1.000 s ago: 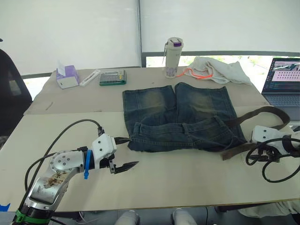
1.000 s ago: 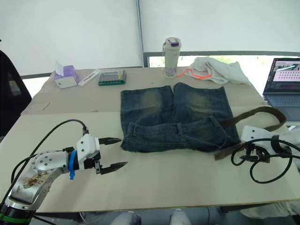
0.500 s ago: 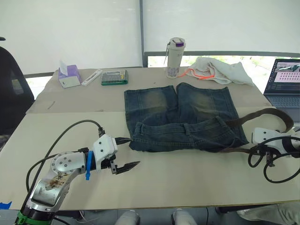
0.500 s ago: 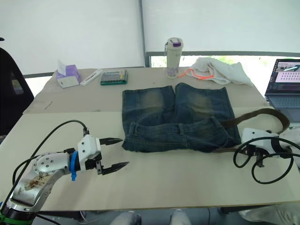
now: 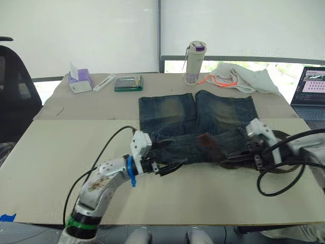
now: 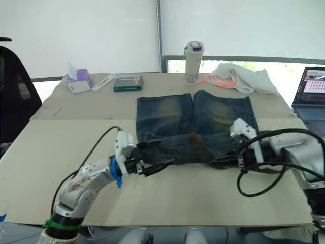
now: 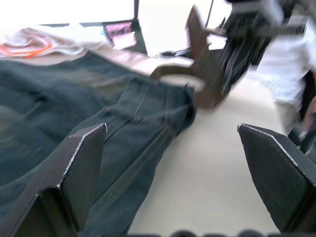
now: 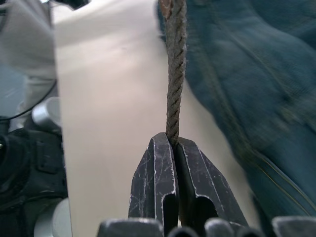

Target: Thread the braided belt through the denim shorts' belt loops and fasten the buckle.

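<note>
Right wrist view: right hand (image 8: 173,143) clamps braided belt (image 8: 175,69) edge-on, running straight away; left hand (image 5: 170,165) apart.

denim shorts (image 5: 195,124) on table (image 5: 61,152) — bottle (image 5: 193,63) behind

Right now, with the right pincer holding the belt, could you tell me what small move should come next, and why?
Probably ease the right pincer, shut on the braided belt, toward the waistband of the denim shorts. The belt's free end sticks up in front of the waistband, apparently unthreaded, and the open left pincer sits at the waistband's edge, seemingly ready to steady it.
</note>
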Available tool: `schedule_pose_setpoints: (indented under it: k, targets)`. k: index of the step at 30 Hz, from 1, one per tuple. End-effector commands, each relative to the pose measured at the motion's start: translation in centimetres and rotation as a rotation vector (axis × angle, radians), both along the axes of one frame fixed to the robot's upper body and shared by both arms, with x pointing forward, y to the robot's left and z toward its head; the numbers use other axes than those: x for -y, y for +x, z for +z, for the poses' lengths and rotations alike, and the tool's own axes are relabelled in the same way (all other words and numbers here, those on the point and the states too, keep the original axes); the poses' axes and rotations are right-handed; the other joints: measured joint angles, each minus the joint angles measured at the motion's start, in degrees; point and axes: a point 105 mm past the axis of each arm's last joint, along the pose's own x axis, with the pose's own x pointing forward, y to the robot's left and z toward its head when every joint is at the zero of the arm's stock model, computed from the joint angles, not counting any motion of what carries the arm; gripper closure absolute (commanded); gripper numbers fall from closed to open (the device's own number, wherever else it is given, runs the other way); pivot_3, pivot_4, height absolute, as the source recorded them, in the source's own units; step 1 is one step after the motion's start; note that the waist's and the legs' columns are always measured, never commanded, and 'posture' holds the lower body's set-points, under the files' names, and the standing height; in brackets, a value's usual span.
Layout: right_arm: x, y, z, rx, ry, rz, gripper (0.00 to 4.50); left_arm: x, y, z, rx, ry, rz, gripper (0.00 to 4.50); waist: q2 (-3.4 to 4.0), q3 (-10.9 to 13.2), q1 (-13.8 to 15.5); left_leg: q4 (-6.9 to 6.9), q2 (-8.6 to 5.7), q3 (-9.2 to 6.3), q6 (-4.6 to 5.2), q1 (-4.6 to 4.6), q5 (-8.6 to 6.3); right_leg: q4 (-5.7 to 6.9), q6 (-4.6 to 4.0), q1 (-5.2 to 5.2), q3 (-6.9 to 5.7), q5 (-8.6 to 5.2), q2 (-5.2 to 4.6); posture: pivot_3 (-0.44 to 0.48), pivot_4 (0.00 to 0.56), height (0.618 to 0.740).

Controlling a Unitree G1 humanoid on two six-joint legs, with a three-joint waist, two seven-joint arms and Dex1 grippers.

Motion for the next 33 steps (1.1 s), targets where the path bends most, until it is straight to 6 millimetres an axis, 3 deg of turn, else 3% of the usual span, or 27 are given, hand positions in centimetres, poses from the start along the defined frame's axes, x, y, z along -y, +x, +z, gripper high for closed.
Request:
schedule_pose_setpoints:
  k: [1,5,11,20,23,33]
  targets:
    - [-0.8,-0.3,0.7,0.034,-0.027,0.052,4.46,0.6,-0.7,0.9,-0.008,-0.028,-0.09,0.0,0.0,0.0,0.0,-0.01,0.0,0.0,0.0,0.0,0.0,-0.01,0.0,-0.01,0.0,0.0,0.0,0.0,0.15,0.74]
    - [-1.3,-0.2,0.8,0.053,-0.031,0.074,4.46,1.1,-1.9,0.0,-0.078,0.025,-0.224,0.0,0.0,0.0,-0.3,-0.03,0.03,0.01,0.01,0.05,-0.01,0.03,0.0,-0.01,0.0,0.0,0.02,0.0,0.15,0.74]
    - [-0.3,-0.5,-0.3,0.063,-0.145,0.099,4.46,1.0,-1.3,0.1,-0.067,0.048,-0.228,0.0,0.0,0.0,-0.5,-0.01,0.03,0.0,0.01,0.05,-0.01,0.04,0.09,0.0,-0.01,-0.05,0.03,0.0,0.15,0.74]
    - [-0.8,-0.6,-0.8,0.117,-0.26,0.157,4.46,2.1,-1.5,-0.2,-0.038,0.103,-0.281,0.0,0.0,0.0,-0.5,-0.02,0.04,0.0,0.01,0.06,-0.01,0.03,0.08,0.0,0.0,-0.05,0.03,0.0,0.15,0.74]
    - [-1.0,-0.3,-0.6,0.127,-0.265,0.16,4.5,2.4,-1.3,-0.3,-0.029,0.122,-0.291,0.74,0.0,0.0,-0.5,-0.01,0.04,0.01,0.0,0.05,0.0,0.03,0.09,-0.01,0.0,-0.05,0.03,0.0,0.15,0.74]
    - [-1.2,0.0,-0.6,0.136,-0.256,0.161,4.5,2.9,-0.5,-0.6,0.004,0.144,-0.294,4.19,-0.01,0.0,-0.5,-0.02,0.04,0.0,0.01,0.05,-0.01,0.02,0.06,0.0,0.0,-0.03,0.03,0.0,0.15,0.74]
